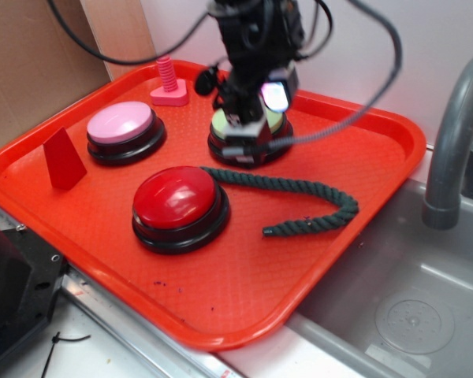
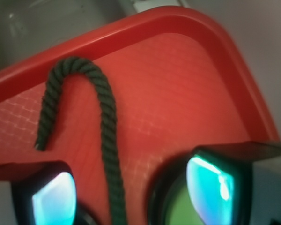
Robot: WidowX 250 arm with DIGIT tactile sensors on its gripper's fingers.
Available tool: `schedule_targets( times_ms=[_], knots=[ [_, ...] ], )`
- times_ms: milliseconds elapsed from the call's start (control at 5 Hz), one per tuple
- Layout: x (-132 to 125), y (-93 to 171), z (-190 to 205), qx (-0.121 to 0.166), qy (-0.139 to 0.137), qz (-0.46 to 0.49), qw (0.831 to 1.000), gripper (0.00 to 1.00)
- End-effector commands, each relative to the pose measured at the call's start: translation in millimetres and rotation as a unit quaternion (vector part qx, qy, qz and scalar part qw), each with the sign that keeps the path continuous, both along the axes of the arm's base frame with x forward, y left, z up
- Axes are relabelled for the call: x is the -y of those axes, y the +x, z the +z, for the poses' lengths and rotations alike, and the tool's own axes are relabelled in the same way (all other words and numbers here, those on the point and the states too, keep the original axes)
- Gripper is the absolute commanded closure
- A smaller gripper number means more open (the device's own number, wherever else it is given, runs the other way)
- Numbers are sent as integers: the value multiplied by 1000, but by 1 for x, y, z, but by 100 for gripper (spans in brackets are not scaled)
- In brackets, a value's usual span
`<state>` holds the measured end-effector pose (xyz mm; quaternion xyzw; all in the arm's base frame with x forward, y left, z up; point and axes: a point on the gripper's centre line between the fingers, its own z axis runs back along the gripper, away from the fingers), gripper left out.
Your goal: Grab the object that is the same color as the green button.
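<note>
The object, a dark green twisted rope [image 1: 299,186], lies limp on the red tray [image 1: 221,315], running from beside the green button out to the right and hooking back toward the front. In the wrist view the rope [image 2: 105,103] bends like a cane across the tray floor. The green button [image 1: 277,120] is mostly covered by my gripper [image 1: 248,130], which hovers right over it. Only a pale green patch of the button [image 2: 178,213] shows by the right finger. My gripper [image 2: 131,192] is open; the rope passes below the gap, not held.
On the tray also stand a pink dome button [image 1: 121,124], a red dome button [image 1: 176,197], a red wedge [image 1: 64,157] and a pink screw piece [image 1: 169,83]. A metal sink [image 1: 426,307] and grey faucet pipe [image 1: 453,134] lie to the right.
</note>
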<state>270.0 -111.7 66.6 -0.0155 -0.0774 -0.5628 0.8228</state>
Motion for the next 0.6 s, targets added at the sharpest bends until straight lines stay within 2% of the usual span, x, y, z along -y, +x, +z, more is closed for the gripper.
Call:
schedule_targets(
  times_ms=[0, 200, 400],
  knots=[
    [32, 2, -13, 15, 9, -53, 998, 0],
    [37, 0, -21, 7, 14, -59, 998, 0],
    [38, 0, -36, -18, 23, -47, 998, 0]
  ],
)
